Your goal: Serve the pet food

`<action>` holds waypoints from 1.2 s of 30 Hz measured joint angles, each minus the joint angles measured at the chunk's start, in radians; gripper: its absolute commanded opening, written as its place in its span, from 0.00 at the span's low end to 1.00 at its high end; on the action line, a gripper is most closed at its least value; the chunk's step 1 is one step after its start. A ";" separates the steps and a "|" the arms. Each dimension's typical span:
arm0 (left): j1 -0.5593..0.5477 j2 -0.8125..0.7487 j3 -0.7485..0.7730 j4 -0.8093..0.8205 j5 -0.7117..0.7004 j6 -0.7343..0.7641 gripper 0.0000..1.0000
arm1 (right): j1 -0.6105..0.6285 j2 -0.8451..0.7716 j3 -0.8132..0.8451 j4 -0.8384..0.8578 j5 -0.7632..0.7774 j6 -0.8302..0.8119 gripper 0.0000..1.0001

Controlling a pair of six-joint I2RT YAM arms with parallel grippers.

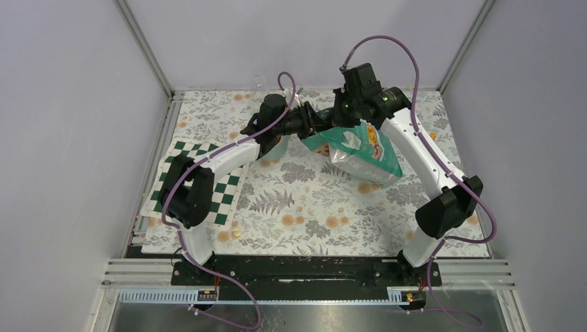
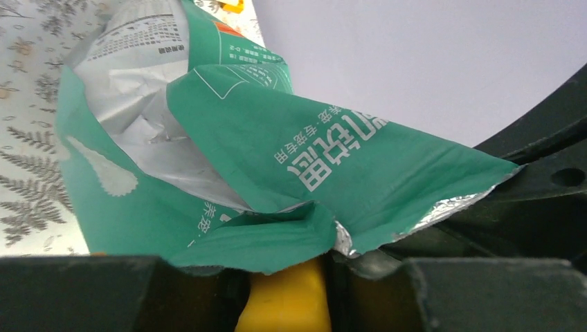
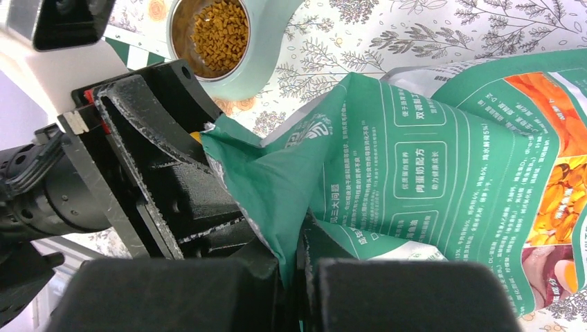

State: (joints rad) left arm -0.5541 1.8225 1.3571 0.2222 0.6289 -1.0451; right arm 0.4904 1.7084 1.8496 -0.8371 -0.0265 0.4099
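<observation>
Pouch in right hand, against left hand

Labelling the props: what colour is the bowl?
Pale mint green; bowl shows best from the right wrist.

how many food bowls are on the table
1: a pale green bowl holding kibble, on the floral cloth beside the left hand, half hidden under that arm from above. The pouch the right hand holds could hide more.

Floral table, checkered mat, bowl of kibble
</observation>
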 measured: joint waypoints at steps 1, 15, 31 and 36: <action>0.000 0.000 -0.010 0.026 0.002 -0.027 0.00 | -0.003 -0.004 0.000 -0.001 -0.005 0.002 0.00; 0.066 -0.092 -0.118 0.202 0.046 -0.191 0.00 | -0.072 -0.032 0.003 -0.009 -0.053 0.026 0.00; 0.167 -0.266 -0.124 0.138 0.081 -0.177 0.00 | -0.148 -0.082 0.045 -0.057 0.006 0.013 0.00; 0.212 -0.287 -0.159 0.190 0.082 -0.236 0.00 | -0.148 -0.082 0.045 -0.057 0.006 0.013 0.00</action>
State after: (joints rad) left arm -0.3424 1.5356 1.1976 0.4126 0.7109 -1.2812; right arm 0.3428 1.6264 1.8950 -0.8944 -0.0204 0.4232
